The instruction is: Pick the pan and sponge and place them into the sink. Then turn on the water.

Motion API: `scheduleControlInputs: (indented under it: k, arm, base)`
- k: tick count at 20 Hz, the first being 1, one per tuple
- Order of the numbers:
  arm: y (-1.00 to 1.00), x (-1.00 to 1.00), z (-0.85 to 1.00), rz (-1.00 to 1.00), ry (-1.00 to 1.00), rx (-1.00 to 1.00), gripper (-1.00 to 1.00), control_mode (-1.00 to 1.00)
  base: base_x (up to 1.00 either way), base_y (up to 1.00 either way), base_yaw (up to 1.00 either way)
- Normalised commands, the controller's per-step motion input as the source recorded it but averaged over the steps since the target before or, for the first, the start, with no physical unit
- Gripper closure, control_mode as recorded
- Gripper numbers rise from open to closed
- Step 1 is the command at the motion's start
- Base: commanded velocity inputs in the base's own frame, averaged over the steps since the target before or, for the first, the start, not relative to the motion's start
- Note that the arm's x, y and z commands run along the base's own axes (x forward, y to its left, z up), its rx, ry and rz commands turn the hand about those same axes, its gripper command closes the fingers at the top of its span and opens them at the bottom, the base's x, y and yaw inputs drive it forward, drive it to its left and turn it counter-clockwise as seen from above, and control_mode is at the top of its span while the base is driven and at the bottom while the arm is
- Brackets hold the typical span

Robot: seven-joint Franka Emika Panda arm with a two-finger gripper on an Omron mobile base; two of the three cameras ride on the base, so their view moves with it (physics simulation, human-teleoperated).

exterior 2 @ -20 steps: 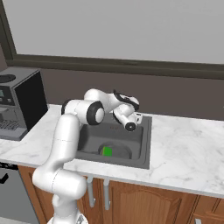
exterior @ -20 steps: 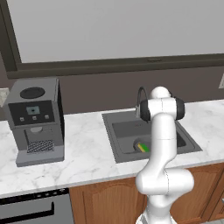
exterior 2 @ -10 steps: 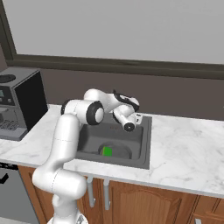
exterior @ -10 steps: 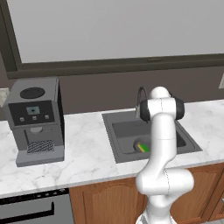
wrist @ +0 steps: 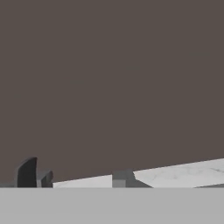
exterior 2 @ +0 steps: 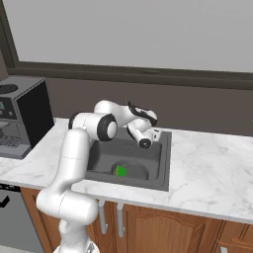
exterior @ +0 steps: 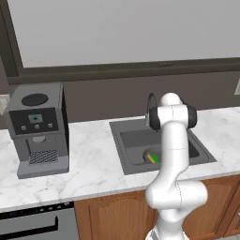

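The sink (exterior: 123, 140) (exterior 2: 159, 170) is a dark recessed basin in the marble counter. The green and yellow sponge (exterior: 153, 158) (exterior 2: 121, 171) lies on its floor. It sits inside a round dark shape that looks like the pan (exterior 2: 137, 173); my arm hides much of it in the left base view. My gripper (exterior 2: 150, 136) hovers over the sink's back edge, beside the curved faucet (exterior: 151, 102), and points at the brown wall. In the hand view part of the dark faucet (wrist: 27, 173) rises at the lower left; how far the jaws stand apart is unclear. The water is out of view.
A grey coffee machine (exterior: 40, 129) (exterior 2: 20, 116) stands on the counter left of the sink. Bare marble counter (exterior 2: 212, 170) runs to the right. A brown wall with a dark window ledge (exterior: 122, 70) stands close behind the faucet.
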Motion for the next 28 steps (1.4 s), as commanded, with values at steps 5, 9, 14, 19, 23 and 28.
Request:
scheduleControlInputs:
  k: [5, 9, 14, 19, 23, 28]
  arm:
    - [-0.34, 0.02, -0.2, -0.05, 0.02, 0.01, 1.0, -1.0]
    - [-0.34, 0.01, -0.21, -0.05, 0.02, 0.01, 1.0, -1.0]
    - [-0.35, 0.0, -0.2, -0.05, 0.03, 0.02, 1.0, -1.0]
    - [-0.36, 0.0, -0.22, -0.05, 0.04, 0.02, 1.0, -1.0]
    - [-0.39, 0.0, -0.25, -0.06, 0.06, 0.03, 1.0, -1.0]
    - [-0.41, -0.03, -0.26, -0.08, 0.08, 0.03, 1.0, -1.0]
  base:
    - [0.0, 0.0, 0.0]
    - [0.0, 0.0, 0.0]
    - [0.0, 0.0, 0.0]
    - [0.0, 0.0, 0.0]
    - [0.0, 0.0, 0.0]
    - [0.0, 0.0, 0.0]
